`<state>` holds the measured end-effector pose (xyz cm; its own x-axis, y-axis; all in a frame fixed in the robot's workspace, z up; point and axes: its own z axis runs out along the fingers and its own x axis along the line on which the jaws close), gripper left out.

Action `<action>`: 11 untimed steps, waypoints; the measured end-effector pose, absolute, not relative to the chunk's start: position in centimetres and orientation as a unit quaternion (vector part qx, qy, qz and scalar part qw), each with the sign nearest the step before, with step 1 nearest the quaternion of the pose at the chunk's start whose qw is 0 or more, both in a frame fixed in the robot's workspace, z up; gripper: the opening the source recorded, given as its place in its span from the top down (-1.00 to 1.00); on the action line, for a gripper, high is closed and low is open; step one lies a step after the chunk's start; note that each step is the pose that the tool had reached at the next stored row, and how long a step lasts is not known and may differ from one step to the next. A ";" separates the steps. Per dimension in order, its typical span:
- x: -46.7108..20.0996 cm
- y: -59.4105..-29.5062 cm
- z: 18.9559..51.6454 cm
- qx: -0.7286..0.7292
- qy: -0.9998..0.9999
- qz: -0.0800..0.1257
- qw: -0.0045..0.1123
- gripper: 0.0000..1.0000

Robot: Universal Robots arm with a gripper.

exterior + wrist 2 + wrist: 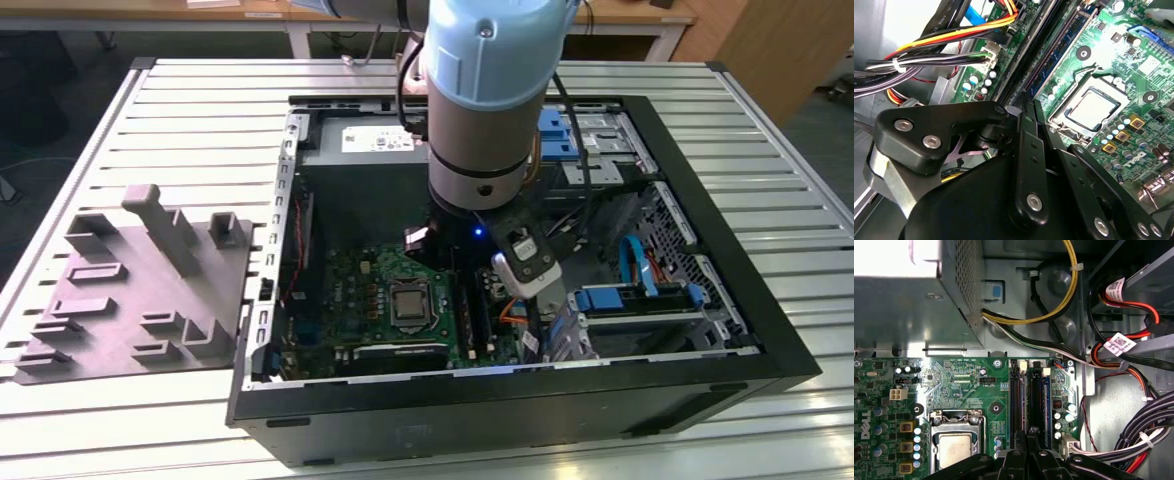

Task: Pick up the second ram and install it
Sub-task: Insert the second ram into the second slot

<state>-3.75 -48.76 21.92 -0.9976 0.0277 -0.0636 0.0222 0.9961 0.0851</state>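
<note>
The gripper [1027, 436] is down at the memory slots with its 2 fingers [1026, 140] drawn together. As far as both wrist views show, they are clamped on the thin top edge of the second ram [1032, 397]. The ram stands on edge along a slot, running from the fingertips toward the grey power-supply box [914, 310]. I cannot tell whether it is fully seated.

Just beside the ram on the cable side, a bluish strip [1046, 400] sits in the next slot. On the other side, 2 slots lie between the ram and the CPU socket [954, 447]. A cluster of capacitors [1066, 415] and a white connector [1069, 442] stand near the bluish strip at the edge of the green motherboard [969, 380]. Past them, a bundle of black, white and red cables [1144, 440] rises close to the gripper's linkage. Yellow wires [1056, 305] loop from the power-supply box across the metal case wall.

In the exterior view the arm [487, 90] hangs vertically through the open side of the black computer case [534, 410], with a white module [525, 262] at its wrist just above the slots. The power-supply box borders the far end of the slots. Blue drive brackets [627, 298] and a blue cable [638, 265] crowd the case toward the exterior view's right. Toward the exterior view's left the board lies low and flat around the socket, which is the freest room. Outside the case, a grey moulded fixture [134, 290] rests on the slatted table [200, 100], well apart from the arm.
</note>
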 end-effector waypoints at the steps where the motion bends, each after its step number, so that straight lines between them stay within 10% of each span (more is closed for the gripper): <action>1: -3.7 -48.8 21.9 0.012 0.999 0.042 0.032 0.75; 11: -3.7 -48.8 21.8 0.012 0.999 0.042 0.032 0.75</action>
<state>-3.75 -48.76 21.82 -0.9976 0.0277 -0.0636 0.0222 0.9961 0.0851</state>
